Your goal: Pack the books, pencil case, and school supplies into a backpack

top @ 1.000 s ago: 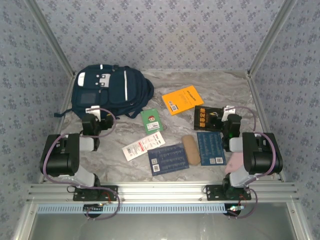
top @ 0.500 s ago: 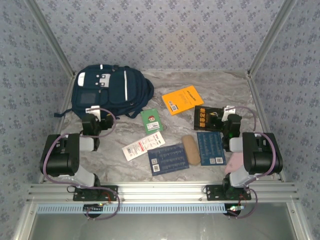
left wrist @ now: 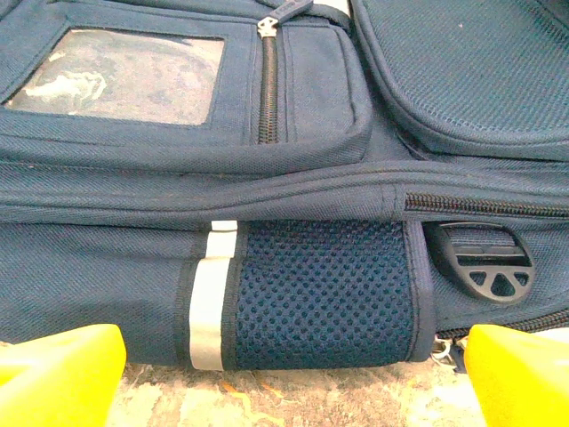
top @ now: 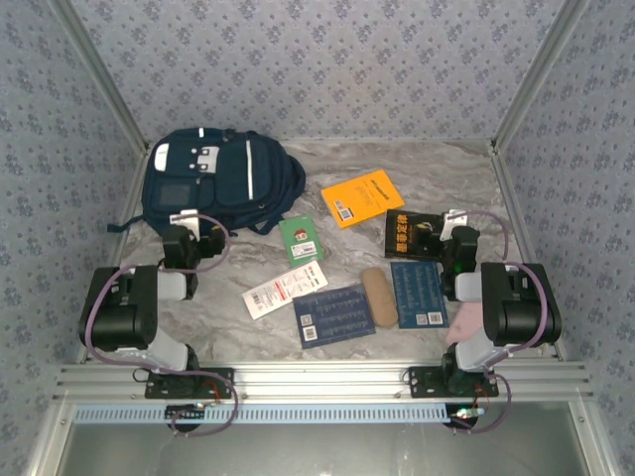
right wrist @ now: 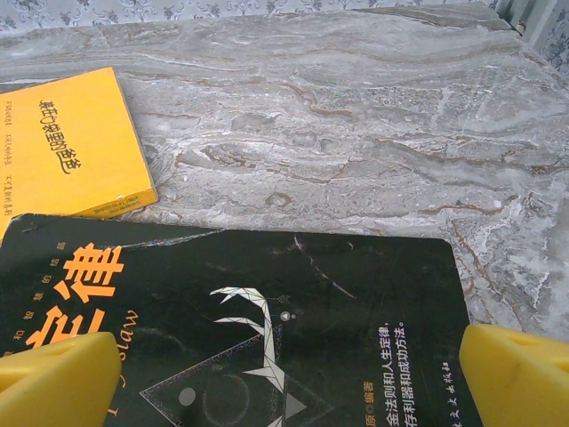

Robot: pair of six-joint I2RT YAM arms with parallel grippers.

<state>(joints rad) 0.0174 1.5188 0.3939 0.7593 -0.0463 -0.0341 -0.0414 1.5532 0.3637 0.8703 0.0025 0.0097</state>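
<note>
The navy backpack [top: 213, 183] lies closed at the back left. My left gripper [top: 191, 226] stands open just in front of its lower edge; the left wrist view has the backpack's side [left wrist: 284, 178] close ahead and nothing between the yellow fingertips [left wrist: 58, 378]. My right gripper [top: 451, 226] hovers open over the black book [top: 412, 235], whose yellow-lettered cover [right wrist: 267, 320] lies under it. The orange book [top: 362, 198] rests behind, and two dark blue books [top: 334, 314] [top: 418, 294] flank the tan pencil case [top: 378, 296]. The green pack [top: 300, 240] and white packet [top: 285, 290] lie mid-table.
The marble table [top: 427, 174] is fenced by metal frame rails and patterned walls on three sides. Bare tabletop stretches behind the orange book [right wrist: 67, 147] toward the back right corner.
</note>
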